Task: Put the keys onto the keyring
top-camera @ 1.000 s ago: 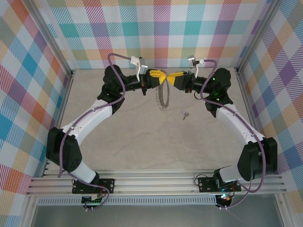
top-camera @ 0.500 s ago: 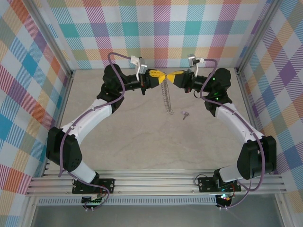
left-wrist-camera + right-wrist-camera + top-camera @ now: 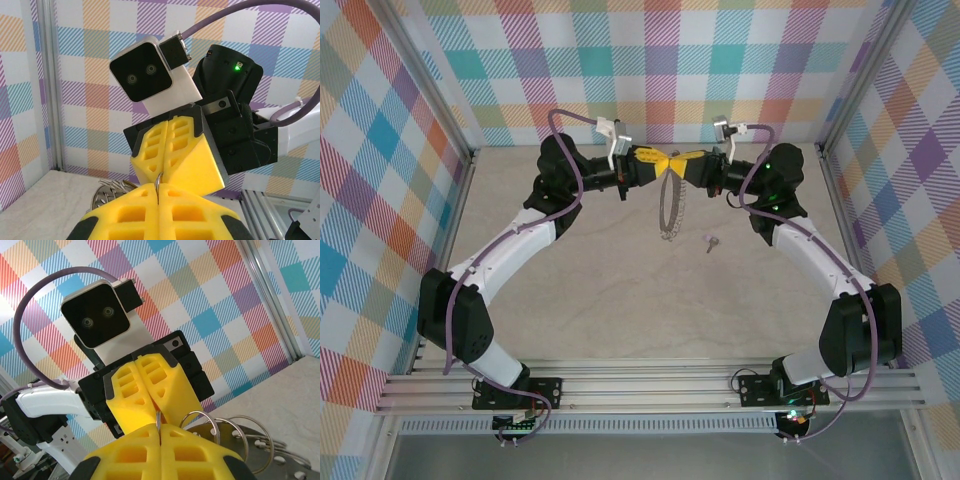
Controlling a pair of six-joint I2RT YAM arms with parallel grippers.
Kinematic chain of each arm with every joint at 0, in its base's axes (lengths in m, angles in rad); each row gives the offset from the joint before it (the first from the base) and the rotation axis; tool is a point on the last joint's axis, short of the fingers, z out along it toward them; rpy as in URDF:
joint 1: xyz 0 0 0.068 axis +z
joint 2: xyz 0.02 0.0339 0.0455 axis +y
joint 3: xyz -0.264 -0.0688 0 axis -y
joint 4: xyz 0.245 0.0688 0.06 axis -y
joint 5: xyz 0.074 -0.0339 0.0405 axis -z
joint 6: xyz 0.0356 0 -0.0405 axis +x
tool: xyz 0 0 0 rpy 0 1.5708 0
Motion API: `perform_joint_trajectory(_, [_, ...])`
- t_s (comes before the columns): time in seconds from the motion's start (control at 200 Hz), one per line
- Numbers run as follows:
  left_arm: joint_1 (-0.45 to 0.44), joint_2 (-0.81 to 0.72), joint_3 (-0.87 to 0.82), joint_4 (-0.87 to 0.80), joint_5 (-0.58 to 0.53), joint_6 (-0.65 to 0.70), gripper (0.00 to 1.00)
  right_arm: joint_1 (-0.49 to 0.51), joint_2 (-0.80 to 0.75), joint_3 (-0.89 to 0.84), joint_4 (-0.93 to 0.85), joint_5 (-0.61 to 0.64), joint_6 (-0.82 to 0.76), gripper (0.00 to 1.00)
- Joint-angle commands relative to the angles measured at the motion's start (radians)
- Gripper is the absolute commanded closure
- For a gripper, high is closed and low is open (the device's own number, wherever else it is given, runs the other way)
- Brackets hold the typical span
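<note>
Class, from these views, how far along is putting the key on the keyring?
Done: the left gripper and right gripper both pinch the keyring between shut fingers. In hand: only that ring. Left: the key lies on the table, apart from the ring, not yet picked up or threaded.

We are holding our left fingers (image 3: 652,160) and right fingers (image 3: 688,160) closed, tip to tip, above the counter (image 3: 580,300). The keyring (image 3: 667,212) is hanging from where the tips are meeting, its fringed rim dangling below them. The key (image 3: 711,241) is lying on the counter, nearer our bases than the fingertips, on the right fingers' side, apart from the ring.
</note>
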Motion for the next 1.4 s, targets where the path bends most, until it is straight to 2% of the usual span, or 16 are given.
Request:
perform_joint_trajectory(0.0, [0.001,-0.031,0.044,-0.006,-0.007,0.031,1.00,0.012,-0.010,0.028,-0.006,0.002,-0.023,1.00])
perform_joint_trajectory(0.055, [0.002,-0.039,0.050,-0.033,-0.037,0.031,1.00,0.011,-0.015,0.027,-0.015,0.016,-0.037,1.00])
perform_joint_trajectory(0.14, [0.006,-0.057,0.078,-0.137,-0.151,-0.010,1.00,0.010,-0.017,0.025,-0.013,0.032,-0.045,1.00])
perform_joint_trajectory(0.21, [0.020,-0.062,0.145,-0.266,-0.197,-0.051,0.94,0.008,-0.015,0.027,0.001,0.041,-0.043,1.00])
perform_joint_trajectory(0.285, [0.032,-0.070,0.175,-0.315,-0.225,-0.101,0.80,0.006,-0.008,0.029,0.036,0.045,-0.024,1.00])
perform_joint_trajectory(0.395, [0.034,-0.094,0.126,-0.229,-0.262,-0.173,0.60,0.007,0.016,0.036,0.120,0.051,0.032,1.00])
perform_joint_trajectory(0.5, [0.034,-0.097,0.095,-0.187,-0.290,-0.237,0.51,0.006,0.036,0.043,0.196,0.065,0.084,1.00])
perform_joint_trajectory(0.76, [0.033,-0.089,0.028,-0.061,-0.338,-0.421,0.43,0.007,0.068,0.044,0.378,0.152,0.221,1.00])
perform_joint_trajectory(0.915, [0.030,-0.073,0.000,0.007,-0.356,-0.520,0.43,0.005,0.111,0.045,0.547,0.216,0.348,1.00])
perform_joint_trajectory(1.075, [0.012,-0.048,-0.012,0.091,-0.354,-0.612,0.45,0.005,0.144,0.030,0.629,0.282,0.404,1.00])
perform_joint_trajectory(1.395, [-0.041,0.009,0.028,0.128,-0.353,-0.643,0.55,0.005,0.152,-0.005,0.652,0.329,0.420,1.00])
